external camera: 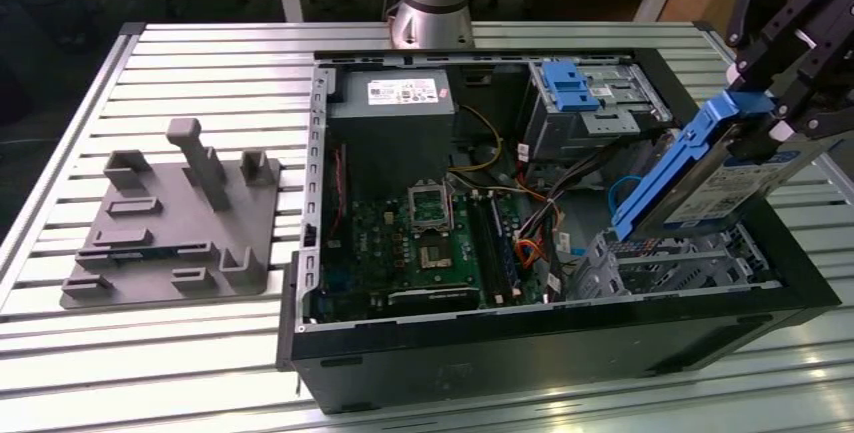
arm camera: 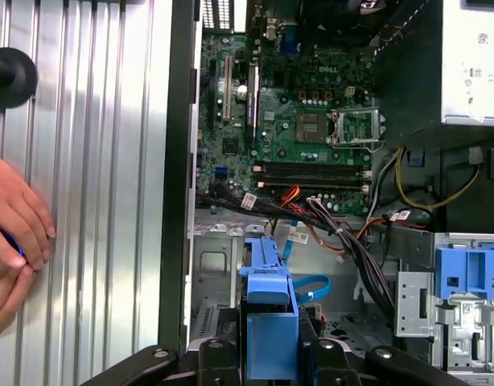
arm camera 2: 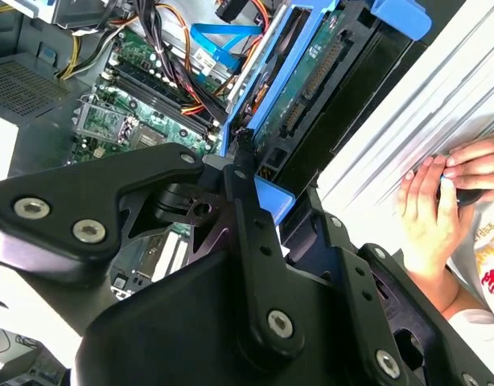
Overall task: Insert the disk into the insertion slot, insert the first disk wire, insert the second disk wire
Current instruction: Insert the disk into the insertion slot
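Your claw (external camera: 771, 113) is clamped on the disk (external camera: 718, 185), which hangs tilted over the insertion slot (external camera: 674, 258) at the exterior view's right of the open computer case (external camera: 534, 343).

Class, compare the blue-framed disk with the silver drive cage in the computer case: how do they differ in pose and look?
Pose: the disk is held tilted by the gripper, over the drive cage, which sits level inside the computer case. Look: the disk has a bright blue frame and white label; the drive cage is bare perforated grey metal. Both are rectangular.
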You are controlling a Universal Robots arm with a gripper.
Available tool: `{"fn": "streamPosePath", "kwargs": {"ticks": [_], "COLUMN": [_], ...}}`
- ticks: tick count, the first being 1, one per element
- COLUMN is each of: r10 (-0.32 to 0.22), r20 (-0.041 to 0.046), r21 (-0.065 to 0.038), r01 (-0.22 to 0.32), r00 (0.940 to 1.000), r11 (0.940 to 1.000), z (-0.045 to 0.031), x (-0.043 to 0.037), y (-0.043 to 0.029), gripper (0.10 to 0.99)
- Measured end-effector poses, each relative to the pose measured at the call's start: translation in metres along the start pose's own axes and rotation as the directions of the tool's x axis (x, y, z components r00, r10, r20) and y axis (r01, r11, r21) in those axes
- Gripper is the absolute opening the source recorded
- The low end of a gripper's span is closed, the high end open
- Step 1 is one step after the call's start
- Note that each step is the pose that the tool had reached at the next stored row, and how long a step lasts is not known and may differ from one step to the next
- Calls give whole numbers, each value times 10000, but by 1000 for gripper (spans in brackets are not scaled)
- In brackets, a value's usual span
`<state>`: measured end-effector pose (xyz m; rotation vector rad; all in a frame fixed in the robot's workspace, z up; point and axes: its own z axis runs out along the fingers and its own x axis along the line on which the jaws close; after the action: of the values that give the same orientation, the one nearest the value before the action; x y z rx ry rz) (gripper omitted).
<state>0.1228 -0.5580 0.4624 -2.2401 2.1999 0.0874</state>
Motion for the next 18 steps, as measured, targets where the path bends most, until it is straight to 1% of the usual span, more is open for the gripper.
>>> {"fn": "streamPosePath", "kwargs": {"ticks": [18], "r10": [0], "r20": [0], "r21": [-1], "r01": [0], "r00": [10000], "r11": [10000], "z": [89], "x": [14], "y": [-6], "gripper": [361]}}
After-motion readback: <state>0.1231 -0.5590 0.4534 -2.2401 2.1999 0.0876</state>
